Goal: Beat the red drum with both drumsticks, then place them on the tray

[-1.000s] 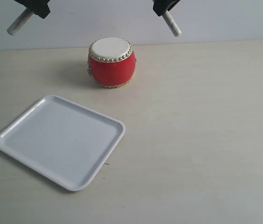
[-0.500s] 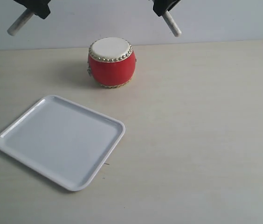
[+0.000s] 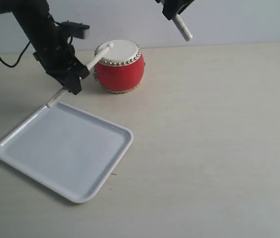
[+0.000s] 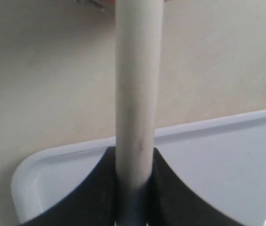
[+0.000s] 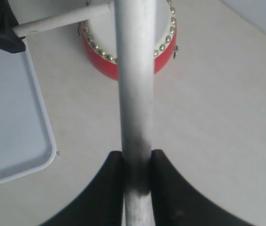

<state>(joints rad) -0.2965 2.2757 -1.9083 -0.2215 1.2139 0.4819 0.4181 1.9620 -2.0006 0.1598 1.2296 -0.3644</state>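
The red drum (image 3: 119, 69) with its cream skin stands at the back of the table. My left gripper (image 3: 74, 79) is shut on a pale drumstick (image 3: 96, 57), low to the left of the drum. The stick's tip rests on the left edge of the skin, and its butt end hangs over the far corner of the white tray (image 3: 65, 148). The left wrist view shows this drumstick (image 4: 137, 94) clamped in the left gripper (image 4: 134, 160) above the tray (image 4: 218, 155). My right gripper (image 3: 174, 9) is shut on the other drumstick (image 3: 182, 27), high above and right of the drum. In the right wrist view that drumstick (image 5: 135, 84) crosses over the drum (image 5: 163, 61).
The pale table (image 3: 214, 139) stretches right and in front of the drum. A black cable (image 3: 1, 54) hangs from the left arm near the back left. A plain wall runs behind the table.
My left arm has swung down from the top left, bringing its drumstick's tip onto the drum skin. The right arm and its stick have hardly moved.
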